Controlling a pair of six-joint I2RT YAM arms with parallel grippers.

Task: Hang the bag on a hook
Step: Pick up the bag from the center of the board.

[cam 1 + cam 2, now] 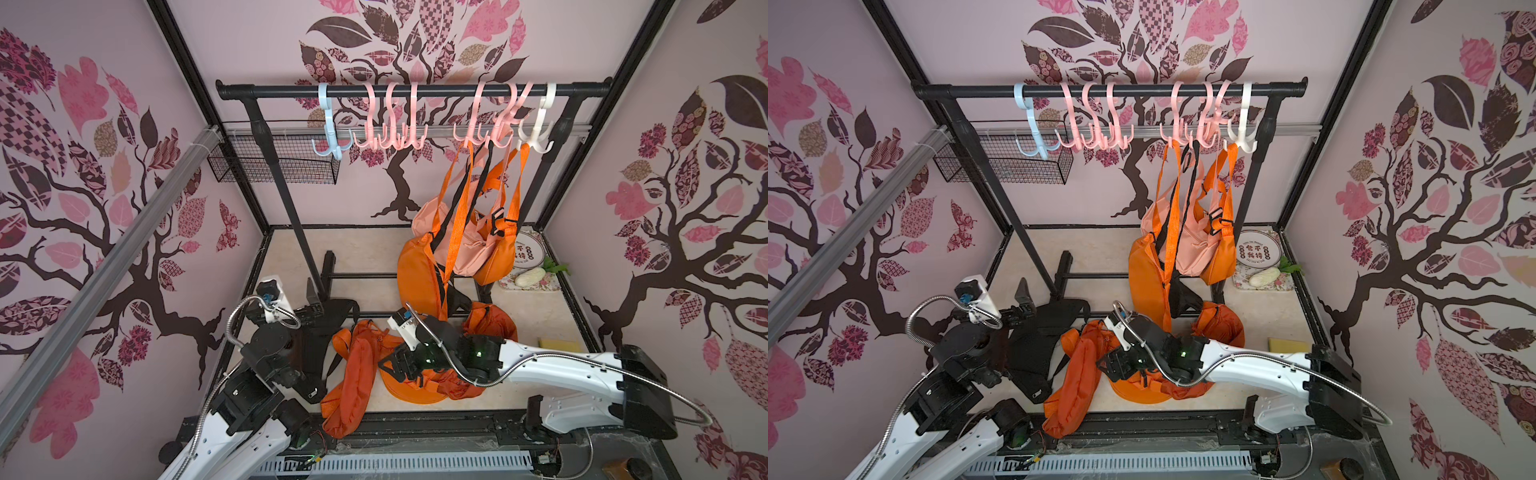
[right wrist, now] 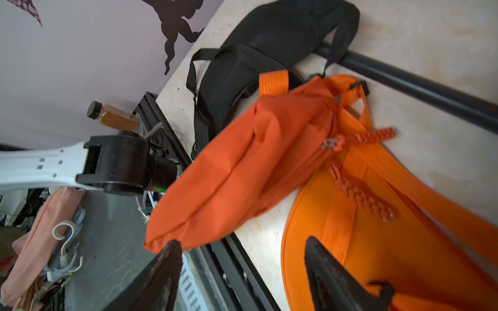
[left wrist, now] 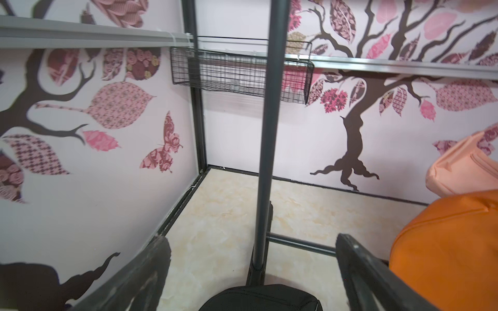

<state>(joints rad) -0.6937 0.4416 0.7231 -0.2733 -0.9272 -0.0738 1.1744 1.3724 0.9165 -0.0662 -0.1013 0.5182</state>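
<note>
A black rail [image 1: 415,89] carries blue [image 1: 328,124], pink [image 1: 390,120] and white hooks [image 1: 540,120]. Orange and peach bags [image 1: 419,270] hang from the right-hand hooks. On the floor lie a black bag [image 1: 332,324] [image 2: 269,35], a long orange bag [image 1: 353,374] [image 2: 242,150] and a round orange bag [image 1: 415,392] [image 2: 377,255]. My right gripper [image 1: 390,365] [image 2: 242,242] hovers open low between the two orange bags, holding nothing. My left gripper [image 1: 322,297] [image 3: 252,239] stands open over the black bag's far end [image 3: 261,299], facing the rack post [image 3: 265,134].
A third orange bag [image 1: 490,320] lies behind the right arm by the rack's foot bar [image 2: 404,80]. A wire basket [image 1: 274,160] hangs on the back wall at left. A plate and tray [image 1: 530,257] sit at the back right, a yellow sponge [image 1: 559,345] by the right wall.
</note>
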